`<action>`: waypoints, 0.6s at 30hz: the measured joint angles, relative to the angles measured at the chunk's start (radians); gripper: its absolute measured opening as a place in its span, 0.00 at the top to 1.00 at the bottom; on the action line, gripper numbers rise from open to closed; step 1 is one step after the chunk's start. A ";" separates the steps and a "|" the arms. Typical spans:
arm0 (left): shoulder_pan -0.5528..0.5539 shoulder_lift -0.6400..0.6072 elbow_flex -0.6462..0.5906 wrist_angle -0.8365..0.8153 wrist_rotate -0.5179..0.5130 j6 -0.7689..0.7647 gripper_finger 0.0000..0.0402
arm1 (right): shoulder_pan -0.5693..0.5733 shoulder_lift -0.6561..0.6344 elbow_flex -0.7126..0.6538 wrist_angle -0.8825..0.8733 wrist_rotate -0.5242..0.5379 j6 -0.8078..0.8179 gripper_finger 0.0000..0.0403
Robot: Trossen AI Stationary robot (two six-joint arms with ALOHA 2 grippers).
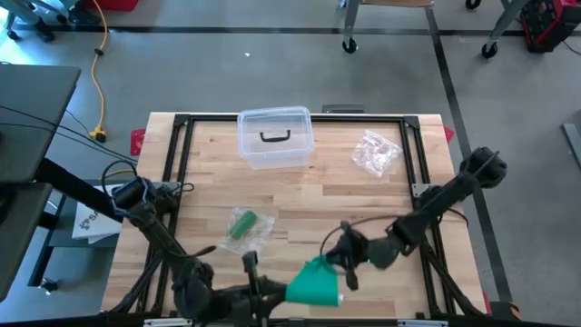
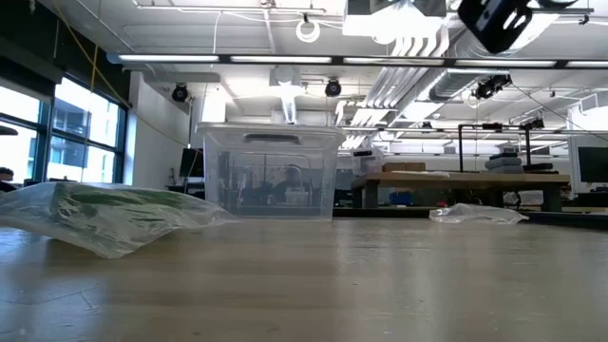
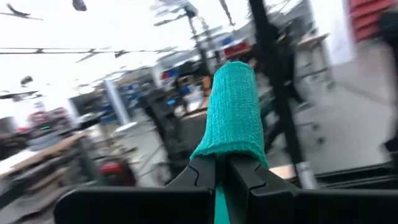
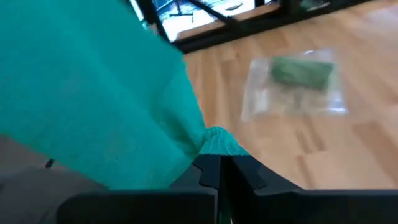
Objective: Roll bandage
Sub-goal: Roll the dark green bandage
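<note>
A teal bandage (image 1: 313, 283) hangs over the table's near edge, held between both grippers. My left gripper (image 1: 278, 292) comes at it from the left and is shut on it. My right gripper (image 1: 334, 265) comes from the right and is shut on it too. In the left wrist view the bandage (image 3: 233, 112) stands up as a narrow gathered band. In the right wrist view the bandage (image 4: 93, 81) spreads out as a wide sheet. My left gripper pinches a gathered part of the bandage (image 3: 229, 155) between its two fingers, coming about level from the table's left. The band rises past the fingertips and a thin strip (image 3: 219, 199) runs back between them. The bandage is lifted clear. My right gripper pinches a bunched edge of the bandage (image 4: 217, 142) between its two fingers, slanting down from the table's right. The rest of the cloth spreads away from the fingertips toward the other gripper, clear of the table.
A clear lidded box (image 1: 274, 136) stands at the far middle. A plastic bag with a green roll (image 1: 245, 227) lies left of centre, and a crumpled clear bag (image 1: 377, 153) lies at the far right. A black frame (image 1: 182, 123) rims the table.
</note>
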 joint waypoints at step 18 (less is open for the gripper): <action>-0.028 -0.001 0.000 -0.130 0.007 -0.078 1.00 | 0.083 0.230 0.428 -0.491 0.278 -0.124 1.00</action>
